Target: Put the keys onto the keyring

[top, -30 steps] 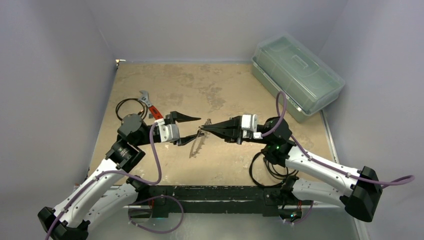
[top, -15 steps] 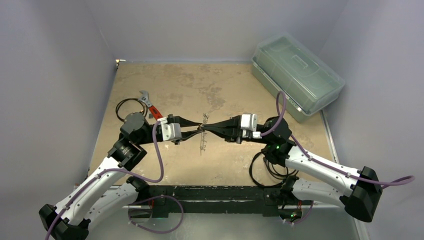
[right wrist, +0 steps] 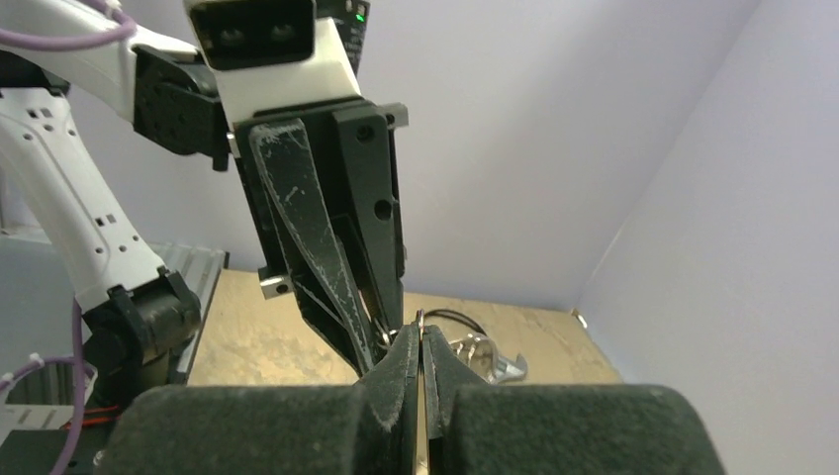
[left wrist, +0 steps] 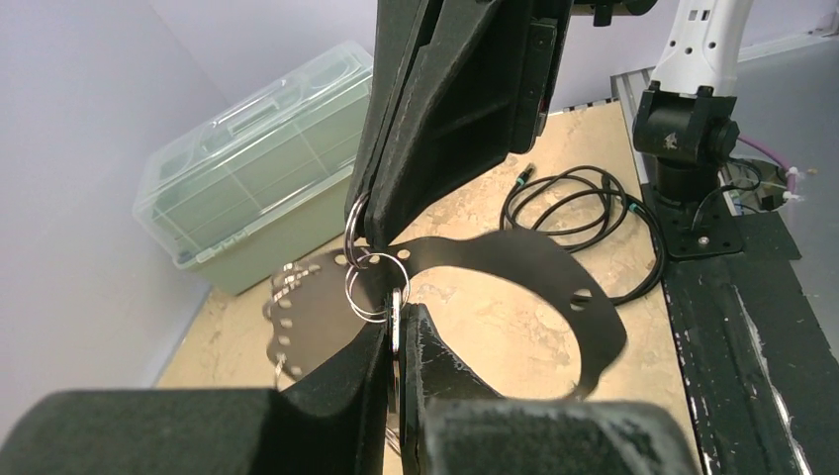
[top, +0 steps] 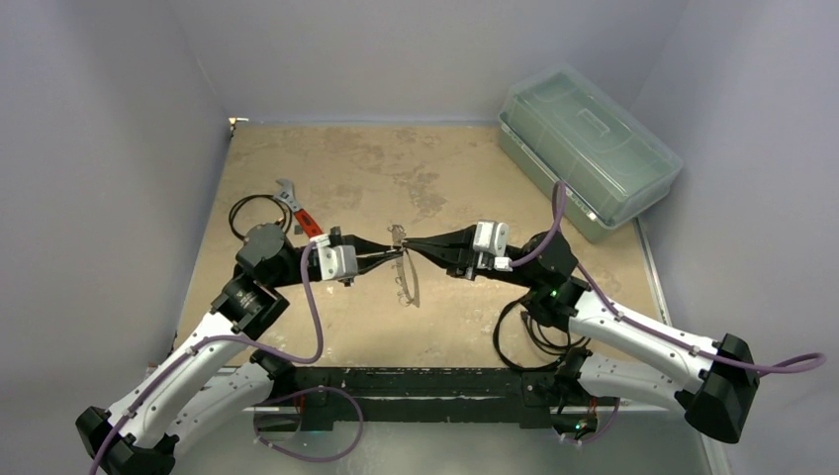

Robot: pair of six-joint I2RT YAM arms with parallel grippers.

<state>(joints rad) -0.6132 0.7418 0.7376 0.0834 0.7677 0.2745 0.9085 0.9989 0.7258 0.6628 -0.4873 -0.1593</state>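
All views show keyring (left wrist: 395, 305) clamped.

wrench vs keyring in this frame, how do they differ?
Pose: the wrench lies flat on the table, just beyond the left arm. The keyring hangs clear of the table between the left gripper and the right gripper.
Build: the wrench is a solid bar with a red handle. The keyring is a thin flat metal loop.
Contact: nothing grips the wrench. Both grippers are shut on the keyring.
Shared: silver metal.
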